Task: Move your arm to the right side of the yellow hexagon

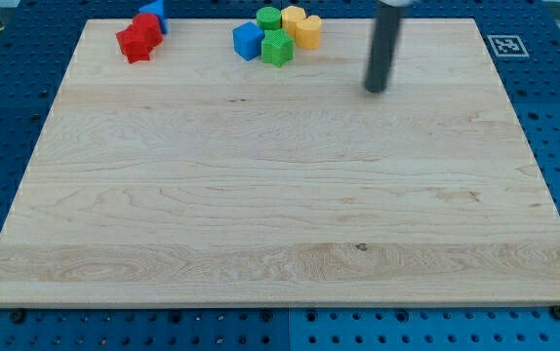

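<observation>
Nearest the camera: wooden board (280, 253), light grain, bare across its near and middle parts, sitting on a blue pegboard table (7, 88). Small dark knot in the wood near right of centre. Fiducial tag (506, 45) on the table past the board's far right corner.

All blocks bunched along the far edge. Far left: red block (138, 40), star-like shape, touching a round red block just behind it, with a blue block behind that, shape unclear, partly cut off by the frame. Far centre cluster: blue cube (248, 41), green star (276, 48) just right of it, green cylinder (268, 19) behind them, yellow hexagon (293, 19) next to the cylinder, yellow heart (307, 32) at the cluster's right end, touching the hexagon and close to the green star.

My tip (375, 90) is on the board, right of the hexagon and slightly nearer, apart from the cluster with bare wood between. Touching no block. Rod runs up out of the frame top. No hand here, just a plain rod, so nothing opens or closes and nothing is held.
</observation>
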